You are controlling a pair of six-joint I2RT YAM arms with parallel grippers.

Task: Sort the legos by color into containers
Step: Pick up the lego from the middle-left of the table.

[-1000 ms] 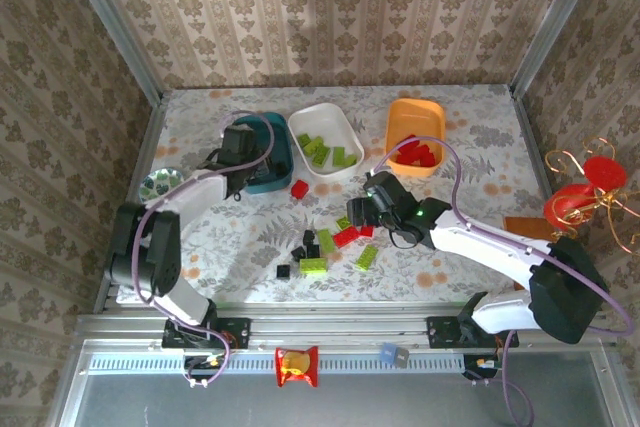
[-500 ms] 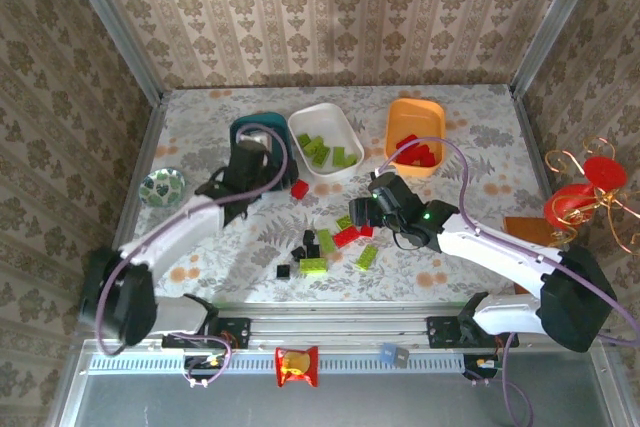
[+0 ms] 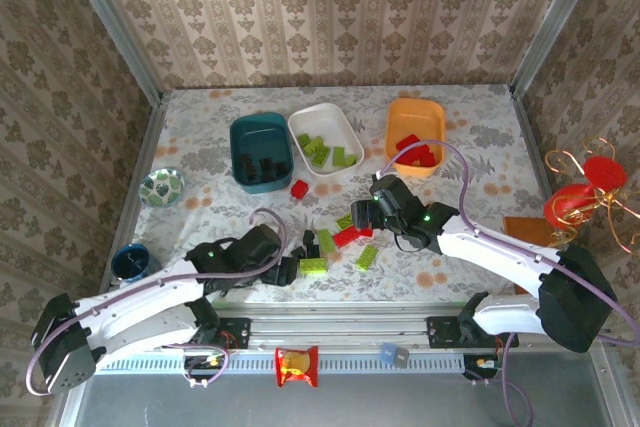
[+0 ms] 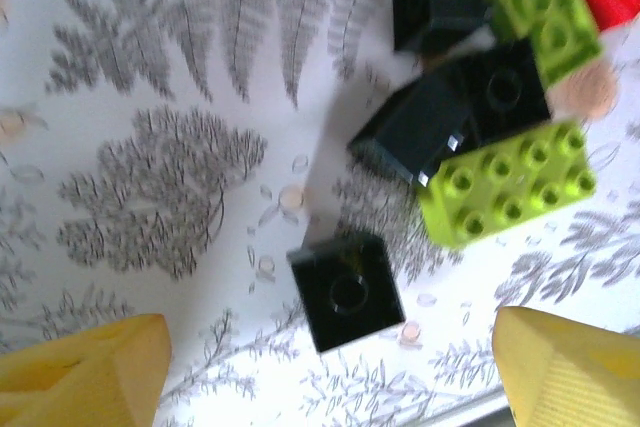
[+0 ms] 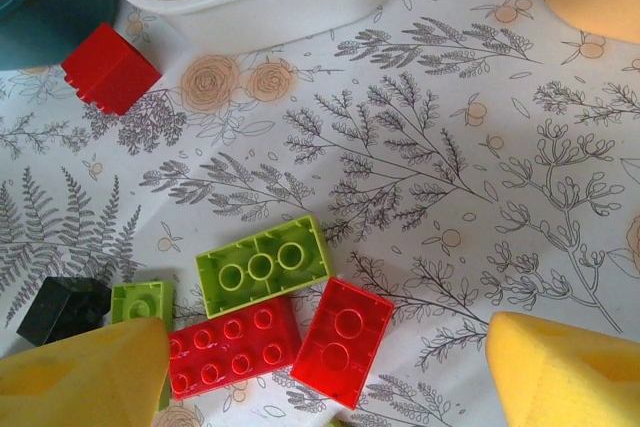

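Note:
Loose legos lie in the middle of the table. My left gripper [image 3: 285, 270] hangs open above a small black lego [image 4: 347, 290], which lies on the table between its yellow fingertips [image 4: 85, 377]. Beside it are more black legos [image 4: 455, 117] and a lime one [image 4: 505, 182]. My right gripper [image 3: 362, 215] is open over two red legos [image 5: 343, 340] and an upturned lime lego [image 5: 262, 264]. A lone red lego [image 3: 299, 188] sits near the tubs. The teal container [image 3: 260, 150] holds black legos, the white container [image 3: 326, 139] lime ones, the orange container [image 3: 414, 135] red ones.
A round patterned dish [image 3: 161, 186] and a blue cup [image 3: 131, 261] stand at the left edge. A red and gold ornament [image 3: 585, 197] sits by the right wall. Patterned walls close in the table on three sides.
My left arm has swung from the teal tub back to the front of the table, and its gripper has opened. The right gripper has barely moved.

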